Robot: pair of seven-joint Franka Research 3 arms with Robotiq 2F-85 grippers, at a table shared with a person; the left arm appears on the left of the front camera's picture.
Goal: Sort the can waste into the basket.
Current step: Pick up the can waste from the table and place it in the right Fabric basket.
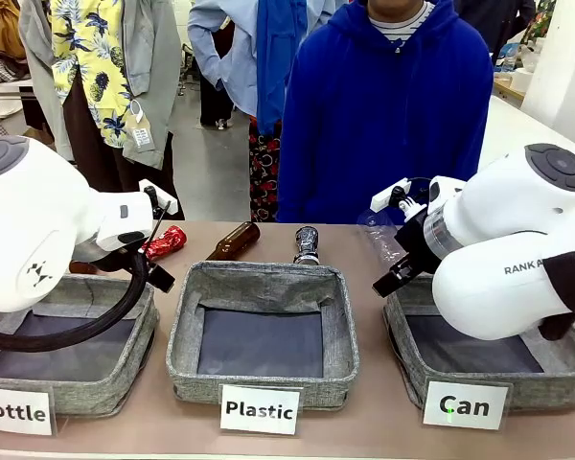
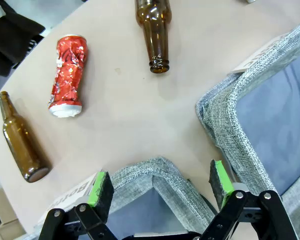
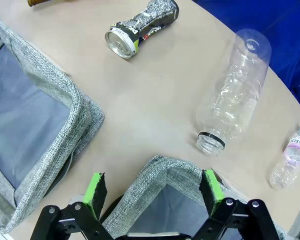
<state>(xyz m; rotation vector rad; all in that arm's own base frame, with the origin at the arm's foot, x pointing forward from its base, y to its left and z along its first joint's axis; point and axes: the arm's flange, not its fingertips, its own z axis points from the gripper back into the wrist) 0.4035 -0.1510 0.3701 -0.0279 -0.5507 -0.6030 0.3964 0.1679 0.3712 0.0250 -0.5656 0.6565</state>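
Left tool (image 2: 161, 182) spread apart and empty, poised over a corner of the grey woven basket carded "Bottle" (image 1: 77, 388). Just beyond it on the tan surface (image 2: 125, 115), the shiny red crushed can (image 2: 67, 75), lying flat between two brown glass bottles (image 2: 157, 32) and touching neither. Best taken across the crumpled middle, pads square to the long axis, lowered almost to the surface before closing. Squeeze gently, against likely slipping or buckling of thin dented metal, and keep wide of the bottle necks on the way down. Further right, behind the grey woven basket carded "Plastic" (image 1: 264, 278), the black crushed can with silver-white markings (image 3: 142, 27), also flat, apart from the clear plastic bottle (image 3: 232, 90). Right tool (image 3: 152, 191) likewise spread and empty, above a corner of the grey woven basket carded "Can" (image 1: 407, 359), so probably the shorter reach for that black can. Lift each can well above the fabric rim, carry to the rightmost basket, release low over the dark lining. For the red one, cross the middle basket without letting go early
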